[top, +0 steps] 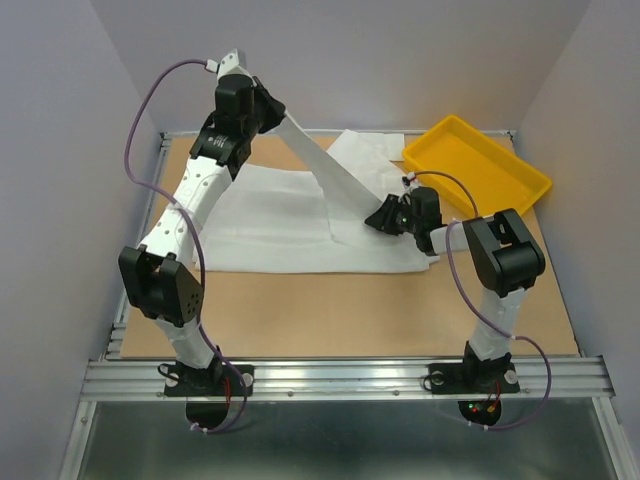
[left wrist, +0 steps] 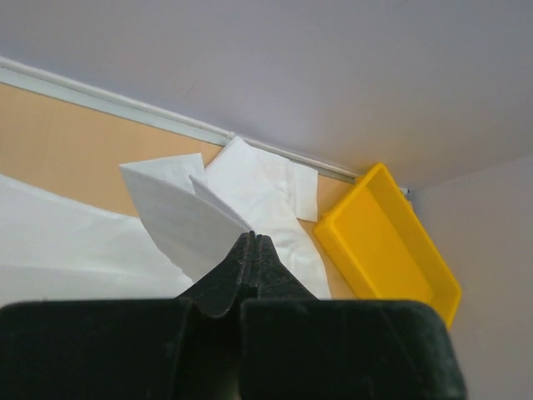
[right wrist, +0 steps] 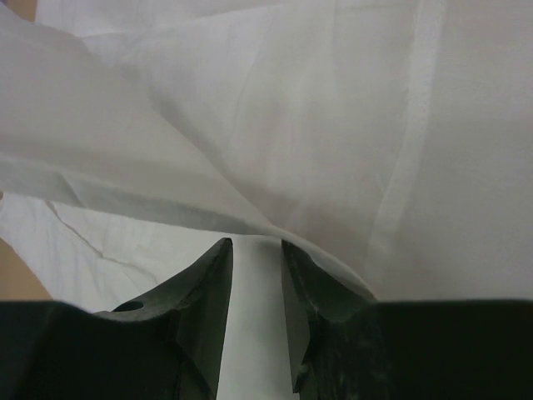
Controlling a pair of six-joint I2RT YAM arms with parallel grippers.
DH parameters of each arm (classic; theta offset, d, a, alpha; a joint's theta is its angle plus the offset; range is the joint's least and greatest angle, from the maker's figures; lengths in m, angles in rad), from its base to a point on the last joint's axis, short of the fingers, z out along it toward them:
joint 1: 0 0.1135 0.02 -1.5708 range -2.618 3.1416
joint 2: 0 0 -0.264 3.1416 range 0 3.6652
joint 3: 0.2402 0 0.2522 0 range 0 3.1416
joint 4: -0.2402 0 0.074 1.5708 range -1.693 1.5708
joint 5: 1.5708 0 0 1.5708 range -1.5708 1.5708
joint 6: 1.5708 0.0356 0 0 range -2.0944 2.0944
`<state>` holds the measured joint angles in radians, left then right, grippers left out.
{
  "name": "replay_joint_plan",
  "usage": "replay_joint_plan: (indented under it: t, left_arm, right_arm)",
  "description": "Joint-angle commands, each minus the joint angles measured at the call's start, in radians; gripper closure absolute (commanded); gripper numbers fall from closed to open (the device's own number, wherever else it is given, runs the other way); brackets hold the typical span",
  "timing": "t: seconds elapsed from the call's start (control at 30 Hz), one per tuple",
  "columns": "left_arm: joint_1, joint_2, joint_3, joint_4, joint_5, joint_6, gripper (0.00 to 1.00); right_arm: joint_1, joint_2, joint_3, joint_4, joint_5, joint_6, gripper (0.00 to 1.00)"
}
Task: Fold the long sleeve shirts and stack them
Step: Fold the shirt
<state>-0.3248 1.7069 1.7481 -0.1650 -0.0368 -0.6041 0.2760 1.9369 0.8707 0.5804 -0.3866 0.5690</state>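
A white long sleeve shirt (top: 270,225) lies spread flat on the wooden table. My left gripper (top: 275,108) is raised at the back and shut on the end of one sleeve (top: 325,165), which stretches taut down to the right. In the left wrist view the shut jaws (left wrist: 252,237) pinch that white sleeve (left wrist: 179,212). My right gripper (top: 383,217) sits low on the shirt where the sleeve comes down. In the right wrist view its jaws (right wrist: 256,243) stand a little apart, with white fabric (right wrist: 333,125) draped over the tips and lying under them.
A yellow tray (top: 478,165) stands at the back right, also in the left wrist view (left wrist: 383,242). More white cloth (top: 365,150) lies bunched by the back rail next to the tray. Walls close in on three sides.
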Motion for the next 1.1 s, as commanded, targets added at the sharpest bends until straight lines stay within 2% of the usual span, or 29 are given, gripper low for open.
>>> replay_joint_plan:
  t: [0.0,0.03,0.17,0.4,0.7,0.93,1.07]
  left_arm:
    - [0.006,-0.026,0.122,0.002,0.031,0.004,1.00]
    - [0.006,-0.032,0.122,0.001,0.078,0.004,1.00]
    - [0.007,-0.071,0.059,-0.004,0.077,0.021,1.00]
    - [0.027,-0.193,-0.241,0.038,0.057,0.033,1.00]
    - [0.055,-0.346,-0.553,0.051,0.055,0.040,1.00]
    - [0.096,-0.477,-0.800,0.042,-0.070,0.038,1.00]
    - [0.116,-0.518,-0.921,0.114,-0.112,0.040,1.00]
  right_arm:
    - [-0.004,0.014,0.045,0.042,0.045,-0.009,0.64]
    - [-0.004,0.016,0.045,0.042,0.045,-0.009,0.64]
    - [-0.015,0.014,0.045,0.042,0.054,0.009,0.64]
    - [-0.023,0.013,0.027,0.042,0.069,0.032,0.64]
    - [-0.023,-0.035,-0.018,0.045,0.075,0.058,0.64]
    - [-0.023,-0.148,-0.094,0.045,0.080,0.077,0.64]
    - [-0.023,-0.216,-0.150,0.045,0.071,0.094,0.64]
